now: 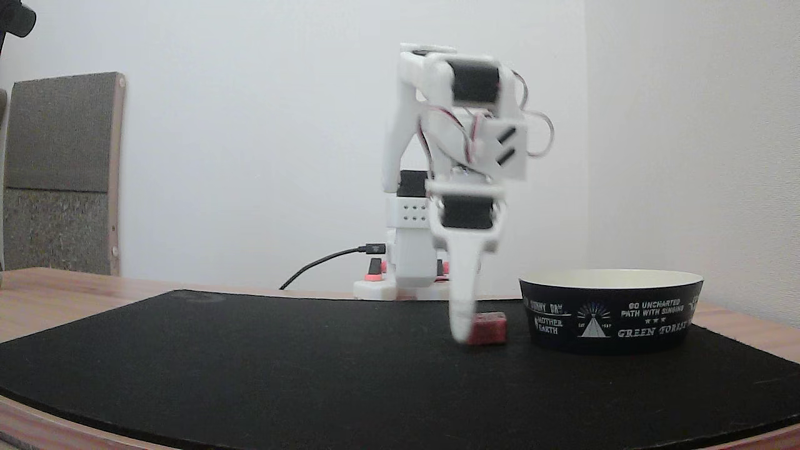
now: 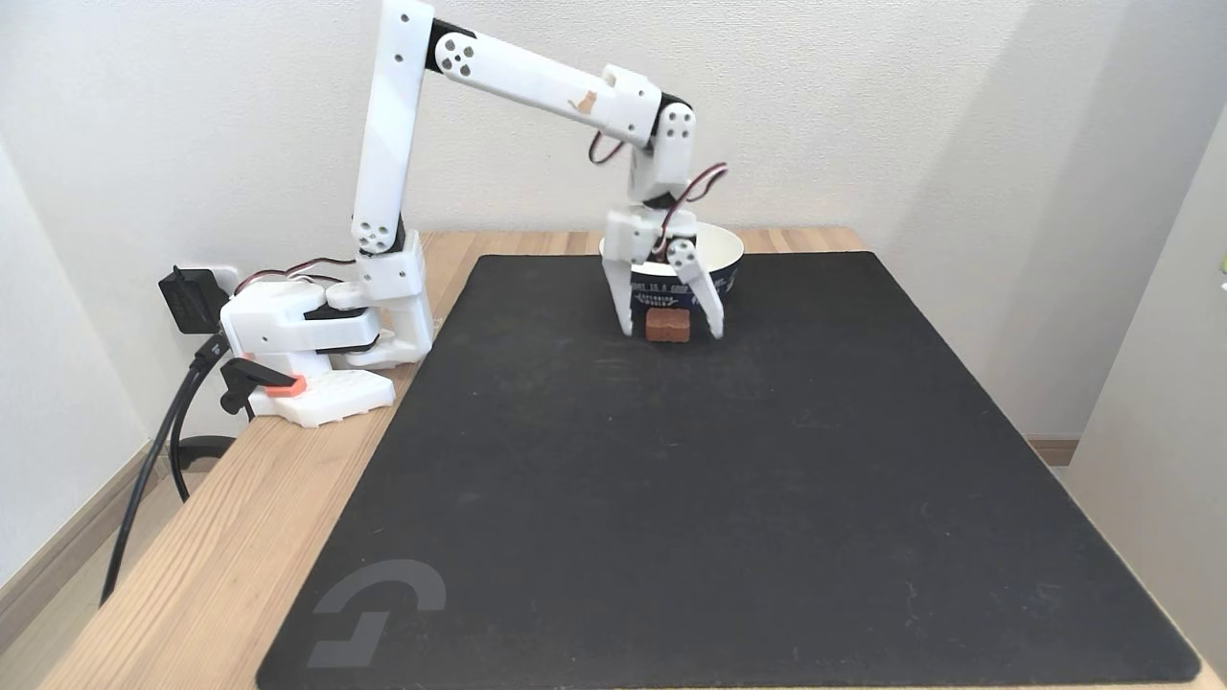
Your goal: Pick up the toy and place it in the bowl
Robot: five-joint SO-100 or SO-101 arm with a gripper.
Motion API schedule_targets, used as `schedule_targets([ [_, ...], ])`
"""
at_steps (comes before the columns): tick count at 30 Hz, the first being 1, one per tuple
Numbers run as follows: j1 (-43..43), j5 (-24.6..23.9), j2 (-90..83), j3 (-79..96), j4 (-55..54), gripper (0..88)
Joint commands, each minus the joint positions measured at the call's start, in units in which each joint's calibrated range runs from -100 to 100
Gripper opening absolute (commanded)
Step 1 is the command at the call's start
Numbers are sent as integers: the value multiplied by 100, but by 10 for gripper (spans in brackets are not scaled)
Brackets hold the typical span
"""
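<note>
Red toy [image 2: 668, 325] between spread jaws, partly hiding the bowl [image 2: 730, 251].

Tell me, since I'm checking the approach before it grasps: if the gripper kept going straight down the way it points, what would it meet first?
Likely the black mat: the gripper points down, open, one finger on each side of the toy, fingertips about at mat level. The bowl sits just behind.

The toy [image 2: 668, 325] sits on the mat [image 2: 729, 479], between the pincer [image 2: 671, 331] fingers; the bowl [image 2: 729, 251] stands just behind it, at twelve o'clock.
</note>
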Motion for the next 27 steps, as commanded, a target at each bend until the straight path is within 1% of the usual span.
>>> schedule_targets([
  [1,-240,15,57,-175,-100,376],
  [5,-190,-11,173,-166,-261,376],
  [22,-174,-32,190,-166,-261,371],
  [23,-174,-32,190,-166,-261,355],
  [24,-174,-32,190,-166,-270,283],
  [27,-157,-32,182,-130,-473,140],
])
